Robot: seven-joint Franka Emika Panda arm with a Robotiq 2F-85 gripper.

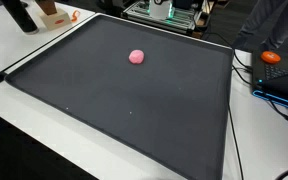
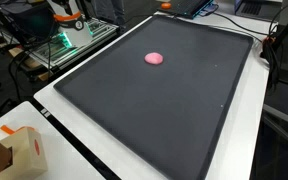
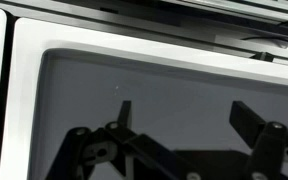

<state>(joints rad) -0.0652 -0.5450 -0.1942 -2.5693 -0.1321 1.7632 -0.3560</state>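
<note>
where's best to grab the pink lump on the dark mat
Probably from straight above, closing across the middle of the pink lump: it looks low and rounded, alone on the dark mat, so every side is free for the open end effector.

A white table (image 1: 46,45) carries a large dark mat (image 1: 134,105) that covers most of its top, leaving a pale border along the sides in both exterior views. On the mat lies a small pink lump (image 1: 137,57), alone and well apart from every edge, nearer the far side in an exterior view. A cardboard box (image 2: 26,152) stands on a separate white table across a narrow gap. The wrist view shows the mat's corner with the white border around it.
</note>
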